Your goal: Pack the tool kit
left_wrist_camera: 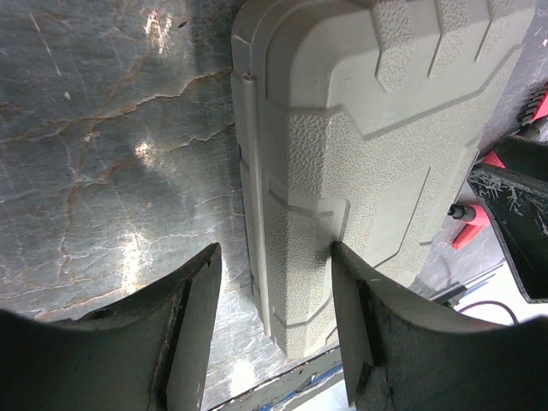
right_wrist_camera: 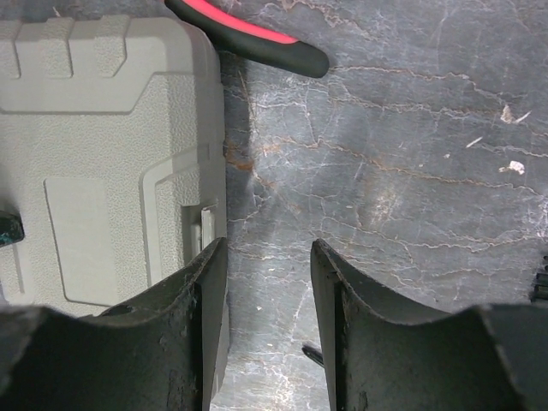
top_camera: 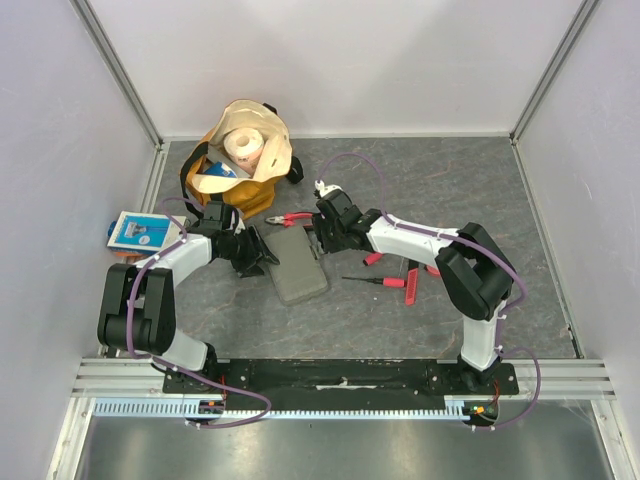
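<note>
The grey tool case (top_camera: 297,265) lies shut and flat in the middle of the table. My left gripper (top_camera: 262,262) is open at its left edge; in the left wrist view the fingers straddle that edge of the case (left_wrist_camera: 377,128), one over the lid and one over the table. My right gripper (top_camera: 322,240) is open at the case's right edge. In the right wrist view its left finger (right_wrist_camera: 201,300) is next to the case (right_wrist_camera: 103,154) by a latch, and the right finger is over bare table. Red-and-black pliers (top_camera: 290,218) lie just behind the case. Their handle also shows in the right wrist view (right_wrist_camera: 257,34).
A red-handled screwdriver (top_camera: 385,281) and other red tools (top_camera: 412,278) lie right of the case. The tan-and-yellow bag with a paper roll (top_camera: 240,160) stands at the back left. A blue-and-white packet (top_camera: 138,232) lies at the left edge.
</note>
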### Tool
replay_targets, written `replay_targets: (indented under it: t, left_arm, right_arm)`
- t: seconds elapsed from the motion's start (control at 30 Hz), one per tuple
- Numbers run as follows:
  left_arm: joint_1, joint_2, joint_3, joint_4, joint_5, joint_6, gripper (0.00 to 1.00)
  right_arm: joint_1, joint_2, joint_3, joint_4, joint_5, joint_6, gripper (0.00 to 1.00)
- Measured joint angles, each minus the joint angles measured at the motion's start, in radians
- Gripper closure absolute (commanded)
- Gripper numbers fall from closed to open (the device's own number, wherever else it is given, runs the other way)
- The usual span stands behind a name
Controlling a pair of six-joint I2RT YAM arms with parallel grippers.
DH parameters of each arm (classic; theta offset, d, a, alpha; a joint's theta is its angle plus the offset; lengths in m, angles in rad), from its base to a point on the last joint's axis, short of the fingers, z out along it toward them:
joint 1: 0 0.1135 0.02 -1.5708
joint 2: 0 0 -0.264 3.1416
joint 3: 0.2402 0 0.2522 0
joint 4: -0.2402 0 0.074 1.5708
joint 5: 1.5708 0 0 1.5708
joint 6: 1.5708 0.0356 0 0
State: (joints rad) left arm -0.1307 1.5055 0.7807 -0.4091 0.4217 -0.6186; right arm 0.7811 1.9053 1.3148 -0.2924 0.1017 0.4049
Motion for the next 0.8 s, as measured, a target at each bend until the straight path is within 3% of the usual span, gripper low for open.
replay_targets:
  t: [0.53, 0.8]
  left_arm:
    - [0.0, 0.0, 0.002, -0.002, 0.0, 0.0, 0.41]
    - [0.0, 0.002, 0.004, -0.005, -0.001, 0.0, 0.41]
  right_arm:
    - [-0.003, -0.052, 0.0, 0.02, 0.023, -0.006, 0.47]
    - [-0.002, -0.058, 0.001, 0.045, -0.05, -0.021, 0.5]
